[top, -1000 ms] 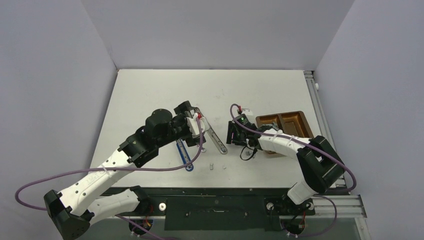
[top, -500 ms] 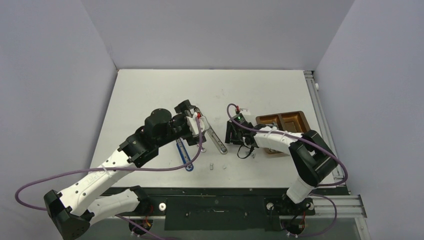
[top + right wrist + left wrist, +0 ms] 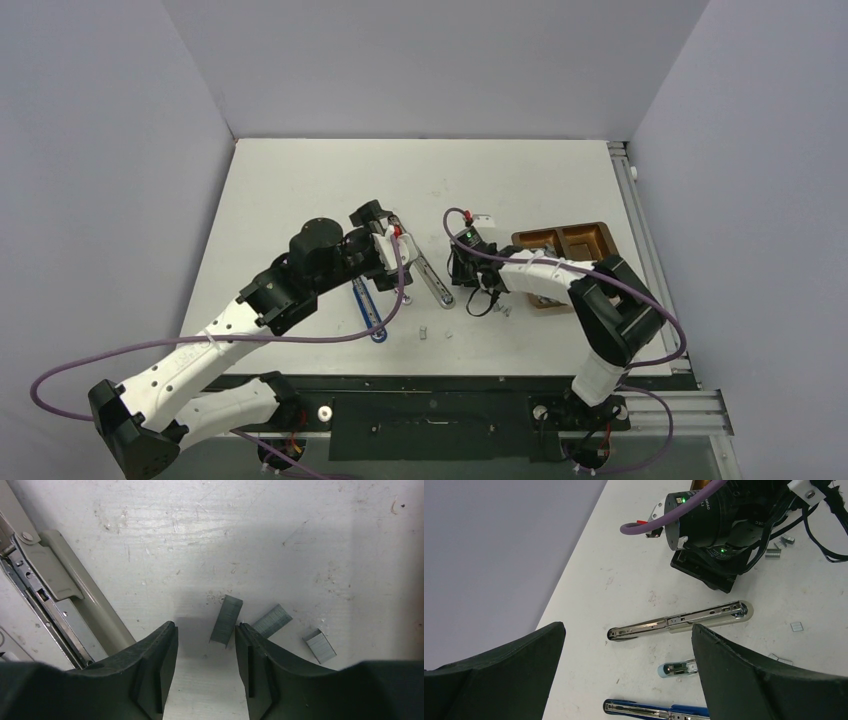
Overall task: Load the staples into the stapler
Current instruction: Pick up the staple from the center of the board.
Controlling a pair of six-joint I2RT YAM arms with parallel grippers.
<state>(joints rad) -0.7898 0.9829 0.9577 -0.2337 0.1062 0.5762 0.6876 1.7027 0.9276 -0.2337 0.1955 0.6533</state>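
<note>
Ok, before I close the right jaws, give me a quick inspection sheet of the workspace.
Surface: white table, scuffed.
Job's things: stapler opened, silver magazine exposed; staple strip between the jaws of the right gripper; two more strips beside it.
Clutter: brown two-compartment tray, right of the staples.
Grippers: left gripper open wide over the stapler, empty; right gripper open, straddling the strip, not clamped.
Cables: purple cables loop off both arms; black wire dangles by the right wrist.
Surroundings: plain grey walls; metal rail along the right edge.
</note>
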